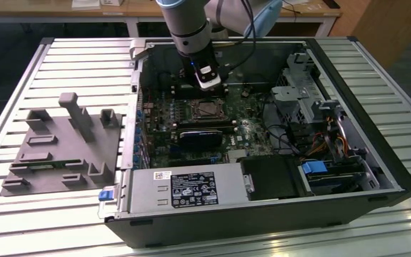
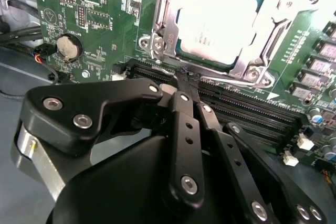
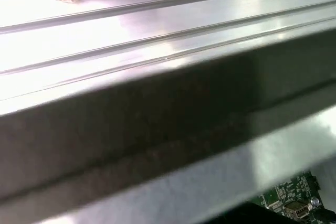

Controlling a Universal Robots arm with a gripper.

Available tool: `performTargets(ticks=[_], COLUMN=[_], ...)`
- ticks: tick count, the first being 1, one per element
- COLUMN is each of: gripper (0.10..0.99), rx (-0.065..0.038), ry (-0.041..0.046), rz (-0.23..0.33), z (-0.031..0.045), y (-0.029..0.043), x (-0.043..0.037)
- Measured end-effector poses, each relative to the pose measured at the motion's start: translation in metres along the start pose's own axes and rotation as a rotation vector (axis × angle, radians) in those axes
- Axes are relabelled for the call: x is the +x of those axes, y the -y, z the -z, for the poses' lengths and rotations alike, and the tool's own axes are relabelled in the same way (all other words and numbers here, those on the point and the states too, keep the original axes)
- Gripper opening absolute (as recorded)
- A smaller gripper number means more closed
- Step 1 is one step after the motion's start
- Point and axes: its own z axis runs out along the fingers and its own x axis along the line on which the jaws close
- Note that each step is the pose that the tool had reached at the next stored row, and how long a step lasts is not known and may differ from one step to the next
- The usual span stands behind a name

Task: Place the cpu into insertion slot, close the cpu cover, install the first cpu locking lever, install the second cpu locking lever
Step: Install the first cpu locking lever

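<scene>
Chip [image 2: 218,22] lies under the metal cover [image 2: 278,22], just ahead of the pincer [image 2: 187,80]. Its fingers [image 2: 184,129] are pressed tight together.

In the second wrist view, just beyond the fingers [image 2: 182,109], the cpu cover [image 2: 274,31] runs off the picture's edge on its far side. The cpu [image 2: 218,20] in its window is in view almost whole. We cannot see the insertion slot, which lies hidden under both. The tips of the gripper [image 2: 186,78] fade into the dark memory slots [image 2: 247,111] right past them, and to us they seem pressed together. Behind the fingers, the gripper's black links cover the board. In the first wrist view we make out a blurred grey band [image 3: 157,145] and a cut-off corner of green circuit board [image 3: 289,201].
</scene>
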Motion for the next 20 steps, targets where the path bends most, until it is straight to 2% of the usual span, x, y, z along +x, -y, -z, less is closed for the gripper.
performTargets(ticks=[7, 20], gripper=[0.102, 0.102], rx=[0.003, 0.003], ry=[0.0017, 0.0024], rz=[-0.004, -0.004], z=[-0.0002, -0.0003], y=[-0.001, 0.0008], x=[0.0004, -0.0002])
